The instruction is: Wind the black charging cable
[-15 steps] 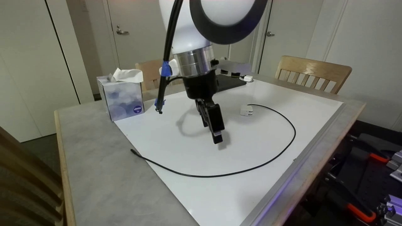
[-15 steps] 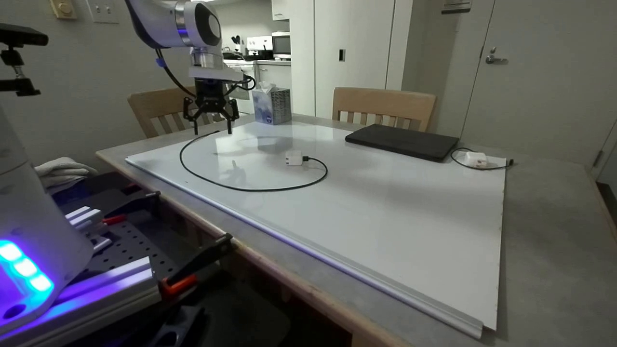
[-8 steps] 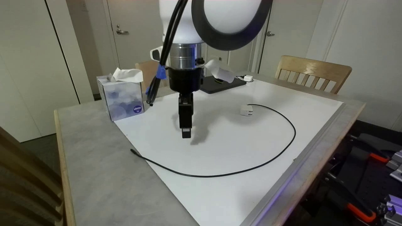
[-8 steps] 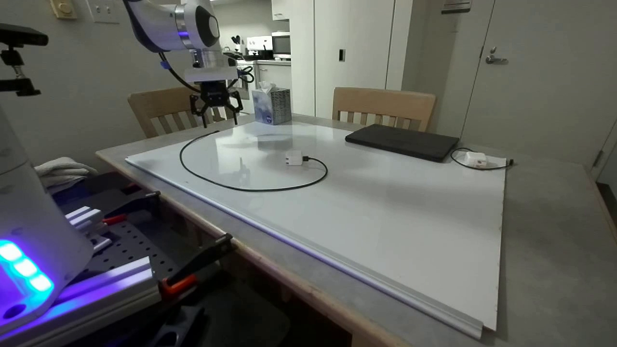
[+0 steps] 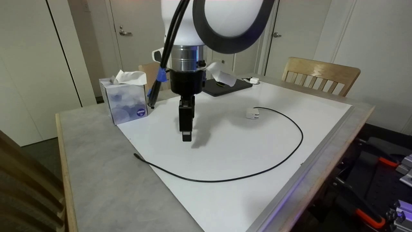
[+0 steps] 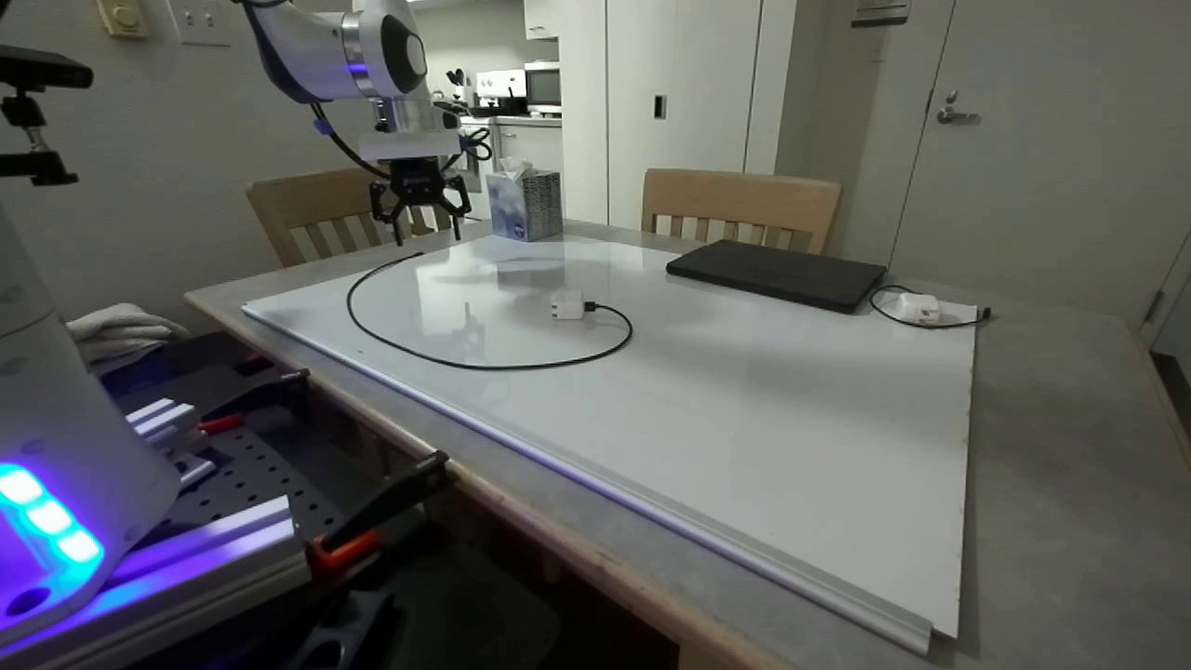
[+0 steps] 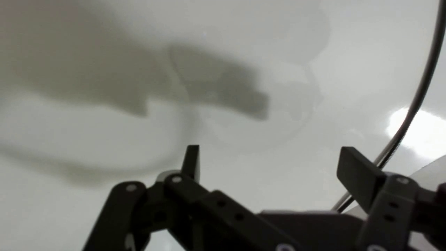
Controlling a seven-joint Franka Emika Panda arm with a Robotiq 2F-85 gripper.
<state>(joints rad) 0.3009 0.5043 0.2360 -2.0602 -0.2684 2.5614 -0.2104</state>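
A black charging cable [image 5: 209, 181] lies in one wide curve through the lower middle and right of an exterior view. Its near end reaches past the edge of a white board [image 5: 244, 154], at lower left, over a gray table [image 5: 106, 180]; the far end meets a white plug [image 5: 252, 113], right of centre. The gripper [image 7: 270, 150] hangs above the board, fingers spread wide, apart from the cable, which in the wrist view runs down the right side and behind the finger there. In both exterior views a tissue box [image 5: 128, 104] stands with a white tissue [image 5: 130, 78] poking from its top.
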